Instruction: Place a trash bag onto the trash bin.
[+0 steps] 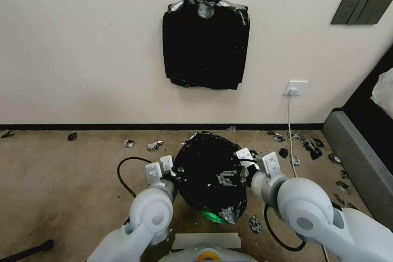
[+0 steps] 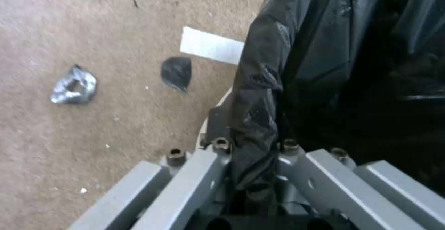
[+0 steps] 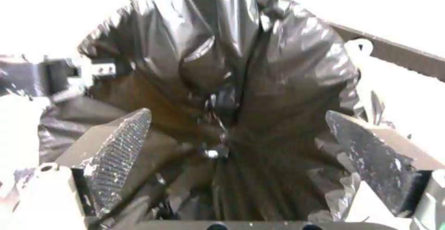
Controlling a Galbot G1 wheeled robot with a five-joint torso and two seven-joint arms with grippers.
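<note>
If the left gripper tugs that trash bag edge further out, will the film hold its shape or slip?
Likely floppy: the trash bag hangs in deep folds. Probably slippery, given its gloss. The left gripper pinches a bunched strip, which may stretch or tear. The right gripper stands open above the bag's mouth, so nothing would hold that side.

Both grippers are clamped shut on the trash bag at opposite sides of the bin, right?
Not quite. The left gripper is shut on the trash bag, but the right wrist view shows the right gripper open over the bag's mouth. They do flank the trash bin.
</note>
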